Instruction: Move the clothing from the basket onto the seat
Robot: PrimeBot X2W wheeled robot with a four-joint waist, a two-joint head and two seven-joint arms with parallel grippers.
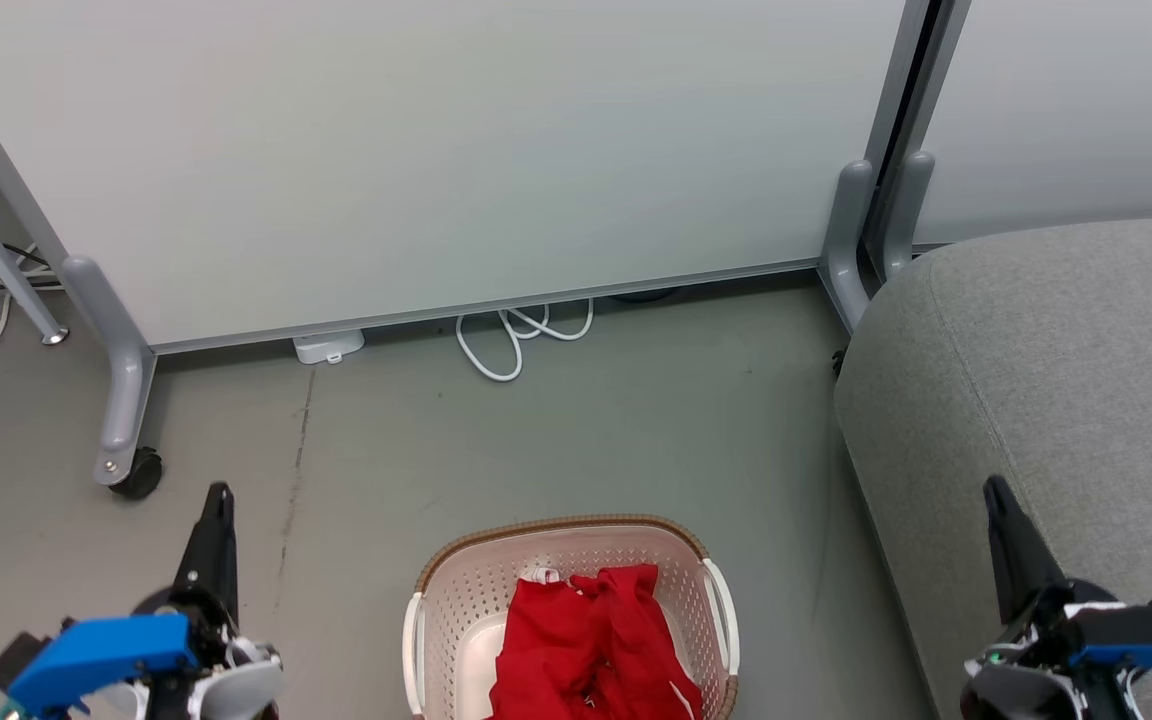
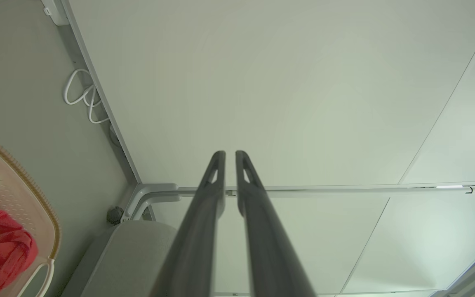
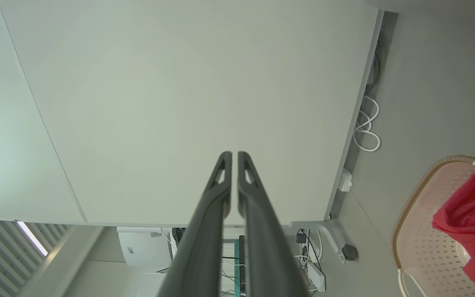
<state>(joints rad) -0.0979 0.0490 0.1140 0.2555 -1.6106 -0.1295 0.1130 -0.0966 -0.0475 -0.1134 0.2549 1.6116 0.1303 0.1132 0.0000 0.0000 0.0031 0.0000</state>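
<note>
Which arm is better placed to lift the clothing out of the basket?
Probably the right. The left gripper and right gripper both hang empty, fingers together, either side of the basket holding the clothing; the right one is by the seat, so its carry looks shorter.

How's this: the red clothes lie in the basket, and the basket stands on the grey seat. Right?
Not quite. The red clothes do lie in the basket, but the basket stands on the floor, beside the grey seat. The head view shows it.
</note>
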